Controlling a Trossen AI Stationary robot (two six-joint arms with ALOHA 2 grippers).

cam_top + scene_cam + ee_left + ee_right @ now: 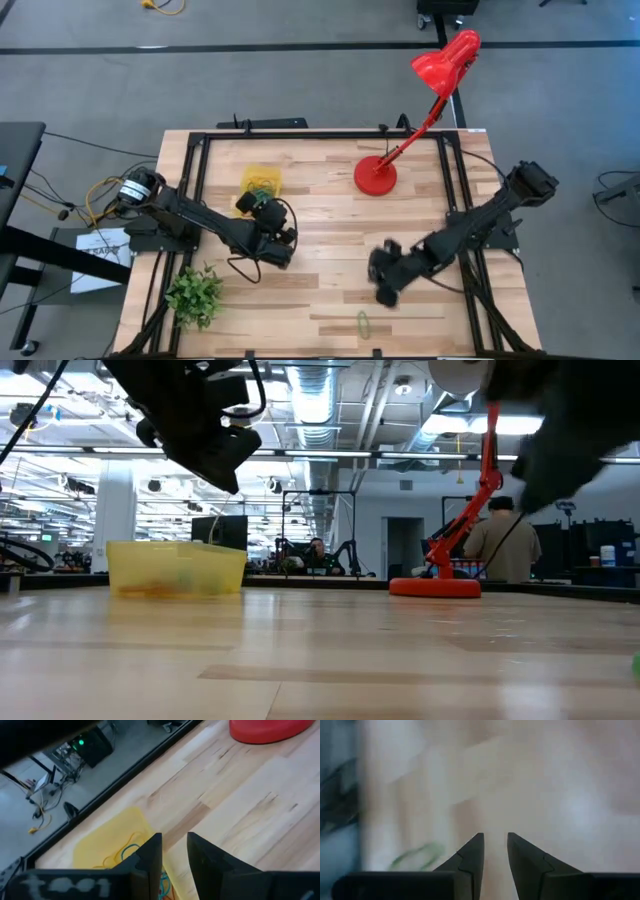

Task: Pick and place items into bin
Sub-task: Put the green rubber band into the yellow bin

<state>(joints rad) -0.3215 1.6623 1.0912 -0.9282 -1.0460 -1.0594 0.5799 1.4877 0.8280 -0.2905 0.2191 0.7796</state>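
The yellow translucent bin (260, 182) sits at the table's far left and holds several coloured loops (127, 852). In the low view the bin (175, 568) rests flat on the wood. My left gripper (262, 205) hovers just over the bin's near edge. Its fingers (174, 851) stand close together with nothing seen between them. One green loop (363, 322) lies flat near the table's near edge. My right gripper (385, 282) hangs above the table, just far-right of that loop. Its fingers (494, 847) are close together, and the green loop (417, 855) shows blurred beside them.
A red desk lamp stands with its round base (375, 175) at the table's far middle. A green leafy plant (195, 295) sits at the near left corner. A black frame (300, 135) rims the table. A person (505, 540) stands in the room behind.
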